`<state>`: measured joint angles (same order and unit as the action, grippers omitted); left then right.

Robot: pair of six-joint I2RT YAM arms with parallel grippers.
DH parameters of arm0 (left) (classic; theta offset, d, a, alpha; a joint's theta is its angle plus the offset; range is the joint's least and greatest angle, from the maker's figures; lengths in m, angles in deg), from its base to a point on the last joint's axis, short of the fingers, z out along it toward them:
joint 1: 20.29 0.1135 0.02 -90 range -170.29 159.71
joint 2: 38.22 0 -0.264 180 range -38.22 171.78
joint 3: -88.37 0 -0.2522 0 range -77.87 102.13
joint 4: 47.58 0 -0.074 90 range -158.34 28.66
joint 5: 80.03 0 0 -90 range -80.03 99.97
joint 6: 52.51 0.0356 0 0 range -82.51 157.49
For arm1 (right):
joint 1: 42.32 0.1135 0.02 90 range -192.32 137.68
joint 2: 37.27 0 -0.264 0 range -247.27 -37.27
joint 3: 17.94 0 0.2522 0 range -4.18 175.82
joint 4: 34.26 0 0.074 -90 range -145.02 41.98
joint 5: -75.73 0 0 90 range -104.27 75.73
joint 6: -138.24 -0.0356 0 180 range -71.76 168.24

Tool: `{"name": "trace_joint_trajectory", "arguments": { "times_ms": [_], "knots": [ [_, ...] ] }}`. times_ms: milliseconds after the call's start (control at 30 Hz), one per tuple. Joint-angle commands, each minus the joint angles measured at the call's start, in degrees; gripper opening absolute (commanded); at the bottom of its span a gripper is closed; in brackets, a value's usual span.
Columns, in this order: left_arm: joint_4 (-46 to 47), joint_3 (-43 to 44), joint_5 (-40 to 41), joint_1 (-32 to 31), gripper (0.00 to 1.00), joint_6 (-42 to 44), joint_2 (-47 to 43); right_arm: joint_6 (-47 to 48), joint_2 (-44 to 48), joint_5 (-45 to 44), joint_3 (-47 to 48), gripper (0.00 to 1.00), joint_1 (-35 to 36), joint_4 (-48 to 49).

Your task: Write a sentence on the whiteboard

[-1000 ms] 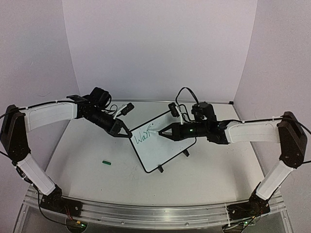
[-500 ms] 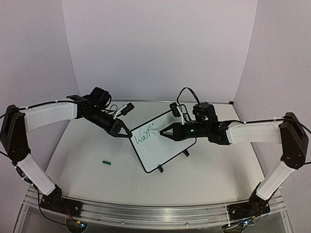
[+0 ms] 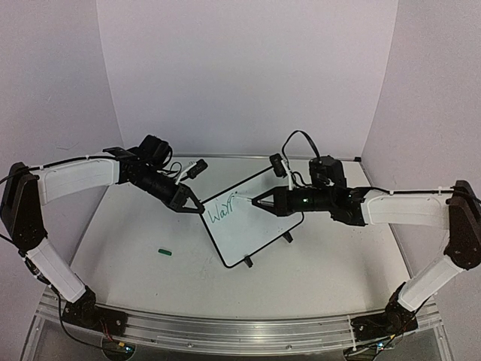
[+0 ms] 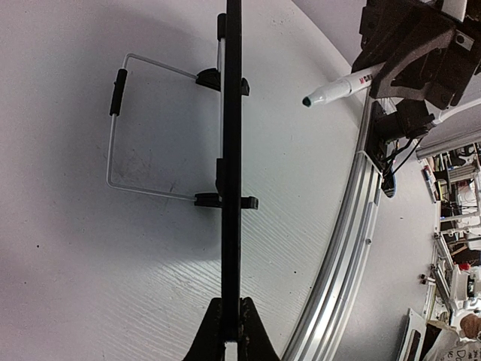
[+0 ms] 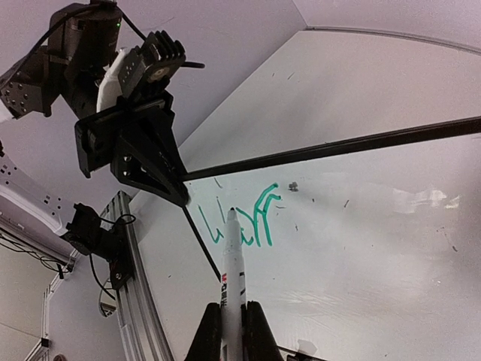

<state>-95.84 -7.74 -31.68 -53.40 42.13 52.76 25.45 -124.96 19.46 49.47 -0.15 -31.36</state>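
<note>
Table (image 3: 338,263): white, fills the lower half of my top view.
Whiteboard (image 3: 255,226): I find it at frame centre, propped tilted on its feet, with green lettering (image 3: 219,213) at its upper left.
My left gripper (image 3: 197,204): clenched on the board's left corner.
My right gripper (image 3: 255,201): grasping a marker (image 5: 234,271), tip just off the board face.
Small green piece (image 3: 165,252): lower left, lying well apart.

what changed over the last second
The right gripper drew back to the right, carrying the marker tip away from the green writing. Nothing was let go. The left gripper stays clamped on a corner of the whiteboard; the writing is unchanged.
</note>
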Motion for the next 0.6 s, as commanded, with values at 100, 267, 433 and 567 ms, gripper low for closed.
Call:
{"name": "trace_joint_trajectory", "arguments": {
  "times_ms": [100,267,433,567],
  "knots": [
    [-2.1,1.0,0.7,-2.1,0.00,2.7,0.5,-0.1,-2.3,-1.2,1.4,0.00,-0.1,1.2],
    [-2.1,1.0,0.7,-2.1,0.00,2.8,0.5,-0.3,-3.7,-1.6,1.9,0.00,-0.3,1.2],
    [-2.2,1.0,0.7,-2.1,0.00,2.8,0.5,-0.6,-4.2,-2.9,1.8,0.00,-0.6,1.1],
    [-2.2,1.0,0.7,-2.1,0.00,2.8,0.5,-0.8,-4.2,-3.2,1.2,0.00,-0.8,1.0]
  ]
}}
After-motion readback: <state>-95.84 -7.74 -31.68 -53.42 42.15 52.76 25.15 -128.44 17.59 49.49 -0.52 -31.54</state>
